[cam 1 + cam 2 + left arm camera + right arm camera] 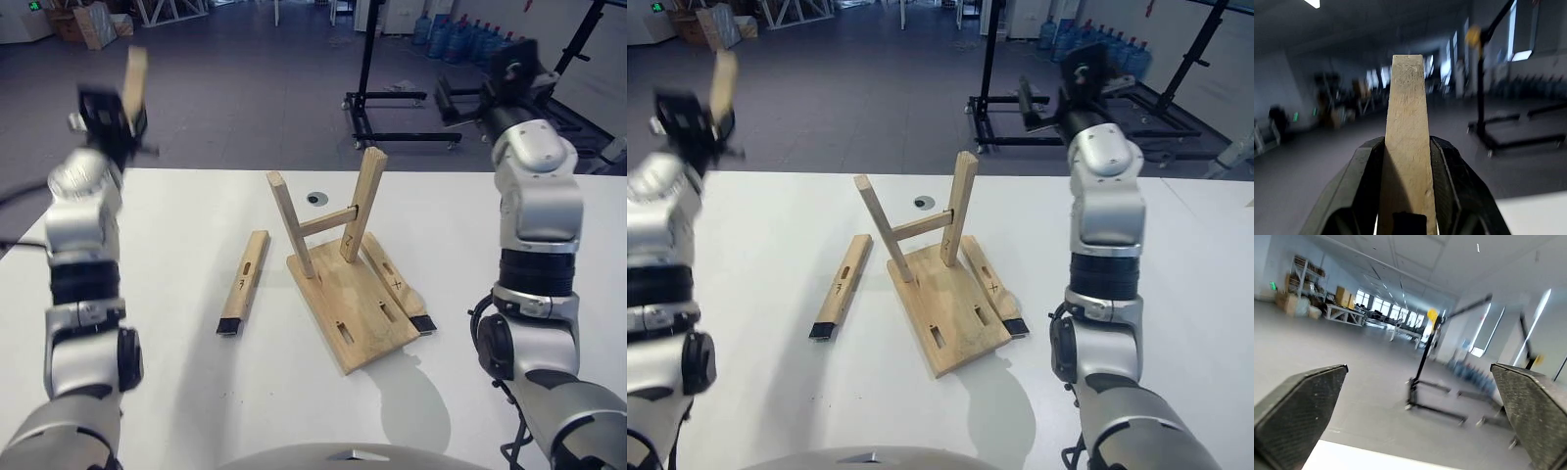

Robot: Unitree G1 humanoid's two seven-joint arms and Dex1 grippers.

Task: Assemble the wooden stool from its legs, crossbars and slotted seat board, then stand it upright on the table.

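Since the stick [1408, 98] looks like light, stiff, fairly slick wood, the left claw [110, 116] clamping it near one end, high over the tabletop [176, 215], seems okay-ish, while the right claw [1419, 367] hangs wide open, empty.

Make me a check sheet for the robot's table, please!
Surface: white table, round hole near far edge.
Job's things: seat board flat, two legs standing on it joined by a crossbar; one loose leg left of it, a second leg along its right edge.
Clutter: nothing seen.
Pincers: left pincer raised, shut on a wooden piece; right pincer raised, open.
Cables: nothing seen on the table.
Surroundings: black metal stands, water bottles behind.
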